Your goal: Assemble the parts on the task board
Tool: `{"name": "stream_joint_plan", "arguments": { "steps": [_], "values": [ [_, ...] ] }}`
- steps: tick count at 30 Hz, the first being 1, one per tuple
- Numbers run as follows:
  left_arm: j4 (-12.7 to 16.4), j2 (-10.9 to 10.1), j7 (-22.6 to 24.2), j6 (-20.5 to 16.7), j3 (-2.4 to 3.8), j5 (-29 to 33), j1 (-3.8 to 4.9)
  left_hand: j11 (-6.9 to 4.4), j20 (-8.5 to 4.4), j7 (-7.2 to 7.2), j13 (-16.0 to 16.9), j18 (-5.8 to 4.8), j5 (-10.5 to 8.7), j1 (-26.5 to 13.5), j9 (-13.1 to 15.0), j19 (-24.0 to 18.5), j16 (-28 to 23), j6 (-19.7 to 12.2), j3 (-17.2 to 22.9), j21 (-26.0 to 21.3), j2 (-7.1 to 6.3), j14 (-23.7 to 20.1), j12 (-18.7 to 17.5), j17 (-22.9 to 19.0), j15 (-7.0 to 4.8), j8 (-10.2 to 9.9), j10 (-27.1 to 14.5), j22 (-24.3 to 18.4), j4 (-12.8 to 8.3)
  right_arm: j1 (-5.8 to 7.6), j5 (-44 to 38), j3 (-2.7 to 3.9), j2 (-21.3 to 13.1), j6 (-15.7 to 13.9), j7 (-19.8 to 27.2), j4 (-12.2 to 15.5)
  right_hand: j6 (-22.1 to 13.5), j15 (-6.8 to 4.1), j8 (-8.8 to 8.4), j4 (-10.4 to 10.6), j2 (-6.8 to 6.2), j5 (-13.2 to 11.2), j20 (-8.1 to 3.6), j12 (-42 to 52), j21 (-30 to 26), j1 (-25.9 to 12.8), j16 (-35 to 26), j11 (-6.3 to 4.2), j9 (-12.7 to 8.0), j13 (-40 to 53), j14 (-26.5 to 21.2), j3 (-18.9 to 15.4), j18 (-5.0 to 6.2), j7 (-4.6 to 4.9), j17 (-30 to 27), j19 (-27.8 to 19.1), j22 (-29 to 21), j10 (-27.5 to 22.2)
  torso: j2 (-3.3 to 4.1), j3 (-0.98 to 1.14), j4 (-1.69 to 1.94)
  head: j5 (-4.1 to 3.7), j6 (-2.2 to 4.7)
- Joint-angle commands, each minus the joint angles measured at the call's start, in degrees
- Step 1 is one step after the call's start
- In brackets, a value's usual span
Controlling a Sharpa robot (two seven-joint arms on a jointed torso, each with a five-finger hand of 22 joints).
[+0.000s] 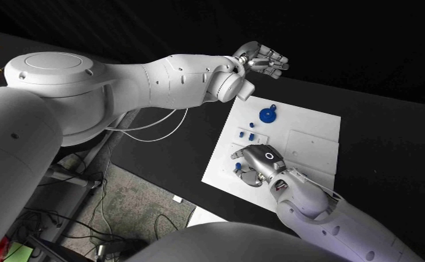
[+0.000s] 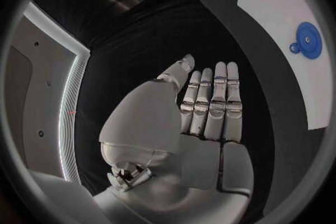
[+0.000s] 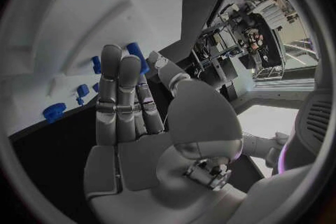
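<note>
Where the head view looks down, the white task board (image 1: 306,136) lies on the black table (image 1: 381,115), right of centre. Left hand (image 1: 261,58) hovers beyond the board's far left corner, over bare table, holding nothing; fingers look partly curled from this angle. Right hand (image 1: 256,164) sits low over the board's near left part, among small blue parts (image 1: 247,133); whether it holds anything cannot be told from here. A blue round disc (image 1: 268,115) with a small tab lies flat on the board's far left area, well apart from both hands.

Left wrist view: left hand (image 2: 203,117) shows straight fingers laid side by side, thumb alongside, palm empty, which the head view leaves unclear. Same disc (image 2: 307,40) lies on the board (image 2: 280,5), apart from the fingertips.

Right wrist view: right hand (image 3: 133,117) has its fingers straight and together, nothing visibly clamped. Just past the fingertips several blue parts (image 3: 84,91) stand on the board (image 3: 105,0); one blue piece (image 3: 137,56) sits right behind the fingertips, contact uncertain.
</note>
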Motion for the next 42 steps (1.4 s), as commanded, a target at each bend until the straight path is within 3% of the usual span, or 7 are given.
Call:
{"name": "stream_joint_plan", "arguments": {
  "steps": [1, 10, 17, 26, 28, 31, 42],
  "values": [
    [0.02, 0.04, 0.18, 0.98, 0.03, -0.15, 0.07, -0.01, 0.03, 0.24, -0.03, 0.31, -0.11, 0.28, -0.04, -0.3, -0.09, -0.27, -0.04, -0.17, 0.15, 0.0, 0.06, 0.07, 0.23, -0.1, -0.35, -0.05, 0.18, -0.05, 1.98, -0.01, -0.34, -3.77, 1.17, 1.09, -0.7, 0.43, 0.01, 0.23, -0.3, 0.24, 0.26, -0.09, -0.01, 0.47, 0.28, 0.01, -0.06, -0.04, 0.0, -0.57, 1.02, 0.12, -0.24, 2.11, -0.27, -0.34, -0.01, -0.04, 0.03, -0.37, 0.08],
    [-0.34, -0.58, 0.27, 1.03, 0.02, -0.15, 0.06, -0.01, 0.06, 0.21, -0.03, 0.31, -0.36, 0.21, -0.04, -0.22, -0.08, -0.25, -0.12, -0.21, 0.17, 0.04, 0.07, 0.1, 0.22, -0.09, -0.41, -0.3, 0.33, -0.02, 7.49, 0.92, -3.11, -4.98, 2.16, 6.29, -1.87, 0.57, 0.01, 3.66, -0.72, 2.9, 0.48, -0.16, -0.66, 1.0, -0.57, 0.07, -0.07, -0.05, 0.1, -6.57, 1.03, 0.11, -1.49, 2.17, -2.75, -0.56, -0.11, 0.05, -0.22, -2.23, 1.15],
    [-0.62, -1.49, 1.11, 0.67, -0.14, 0.12, -0.04, -0.03, 0.07, 0.22, -0.03, 0.27, -0.44, 0.11, -0.04, -0.01, -0.08, -0.35, -0.32, -0.27, 0.14, 0.1, 0.08, 0.12, 0.22, -0.09, -0.32, -1.08, 0.64, 0.05, 19.09, 5.08, -8.93, -4.43, 4.07, 12.68, -0.72, -0.71, 0.03, 0.64, 1.89, 4.57, -0.82, 0.0, 0.25, -3.45, -0.69, -1.81, -0.04, 0.02, 0.5, -5.56, -0.23, -0.4, -1.3, 2.15, -3.35, 7.61, -0.69, 0.06, -1.11, -5.13, 2.69],
    [-0.66, -2.97, 1.77, 0.6, -0.61, 0.41, -0.89, -0.06, 0.08, 0.22, -0.03, 0.23, -0.43, -0.29, -0.05, 0.22, -0.08, -0.6, -0.28, -0.29, 0.53, 0.16, 0.07, 0.16, 0.21, -0.12, -0.27, -1.99, 1.51, 0.93, 27.53, 10.75, -18.41, 0.25, 5.59, 16.76, 2.91, -2.99, 0.23, 3.01, 4.85, 0.88, -2.82, 3.59, 1.86, -4.72, -0.24, -5.65, 0.37, 1.41, 1.44, -8.23, -1.52, -2.32, -0.35, 2.37, -3.08, 19.1, -1.87, 0.59, -2.69, -9.53, 3.98],
    [-0.64, -3.25, 2.09, 0.65, -0.69, 0.5, -1.13, -0.15, 0.02, 0.24, -0.03, 0.2, -0.43, -0.07, -0.04, 0.41, -0.05, -0.62, -0.17, -0.24, 0.42, 0.32, 0.08, 0.2, 0.14, -0.1, -0.03, -2.74, 1.83, 1.48, 31.56, 11.23, -20.58, 2.44, 4.17, 16.83, 3.81, -3.89, 0.22, 2.75, 4.64, 0.52, -3.45, 8.06, 2.1, -3.79, -0.34, -7.28, 0.4, 4.12, 1.31, -9.22, -1.93, -2.92, -0.15, 2.31, -3.03, 24.44, -2.1, 0.72, -3.0, -10.69, 4.12],
    [-0.49, -3.61, 2.68, 0.79, -0.76, 0.61, -1.48, -0.2, 0.0, 0.24, -0.03, 0.19, -0.42, -0.04, -0.04, 0.46, -0.06, -0.63, -0.13, -0.22, 0.41, 0.38, 0.09, 0.2, 0.11, -0.1, 0.14, -2.83, 1.85, 2.1, 36.91, 11.6, -23.46, 6.23, 1.11, 16.89, 4.67, -4.78, -0.2, 3.59, 5.74, 1.04, -4.98, 26.18, 4.28, -2.47, 0.26, -8.19, 0.4, 23.48, 2.04, -13.11, -3.93, -3.48, 1.68, 2.28, -2.29, 16.01, -2.3, 0.88, -3.21, -12.44, 4.41],
    [1.1, -5.23, 4.96, 1.5, -0.85, 0.91, -2.35, -0.49, -0.09, 0.28, -0.04, 0.07, -0.54, -0.19, -0.04, 0.63, -0.07, -1.02, 0.02, -0.2, 0.23, 0.55, 0.06, 0.19, 0.01, -0.11, 1.15, -3.31, 2.1, 3.46, 50.96, 11.9, -30.07, 19.34, -16.2, 18.5, 5.13, -4.62, 0.1, 7.98, 6.8, 0.7, -4.88, 59.2, 22.6, -4.52, 11.77, -8.19, 1.97, 63.63, 0.96, -13.62, -4.52, -4.04, 18.37, 2.31, 10.18, 16.9, -3.02, 1.49, -4.06, -18.17, 3.86]
  ]
}}
